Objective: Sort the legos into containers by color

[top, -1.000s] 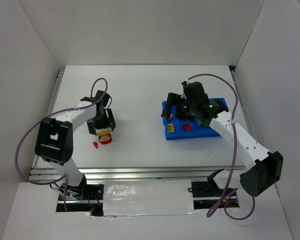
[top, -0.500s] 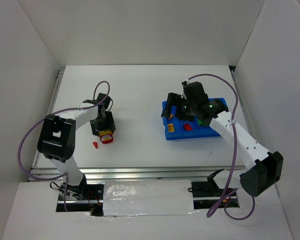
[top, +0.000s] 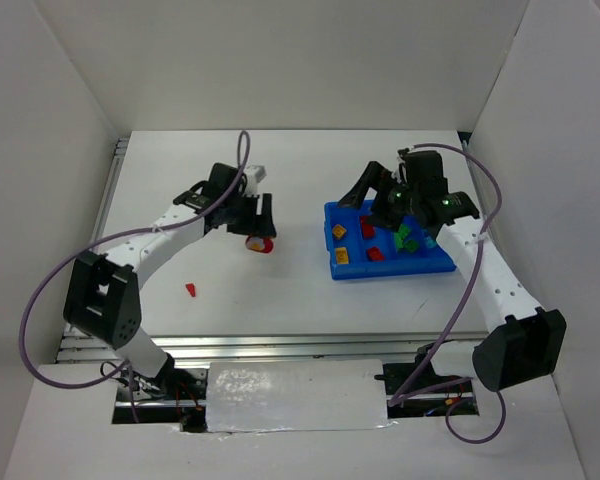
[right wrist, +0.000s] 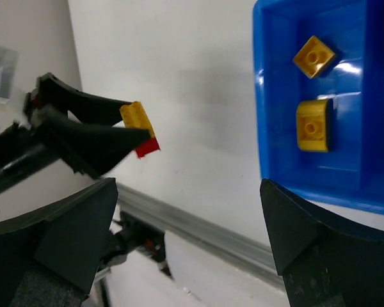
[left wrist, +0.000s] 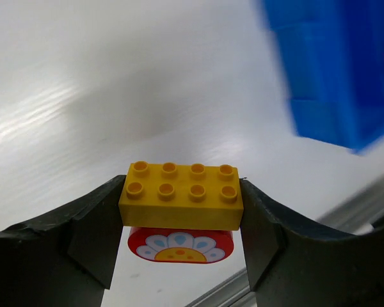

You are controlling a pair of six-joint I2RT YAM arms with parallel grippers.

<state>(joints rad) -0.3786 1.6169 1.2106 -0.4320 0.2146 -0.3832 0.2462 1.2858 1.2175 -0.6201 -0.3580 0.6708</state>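
Left gripper (left wrist: pixel 181 214) was clamped on a yellow-on-red brick (left wrist: pixel 181 195) by its short ends, held clear of the table (top: pixel 280 180). Bare white surface lay all round it. The blue tray (top: pixel 390 268) lay off to its right, apart. Right gripper (right wrist: pixel 189 211) stood wide, holding nothing, above the tray's left end. Yellow bricks (right wrist: pixel 313 125) sat in the leftmost compartment. One small red piece (top: pixel 191 290) lay loose near the front edge.
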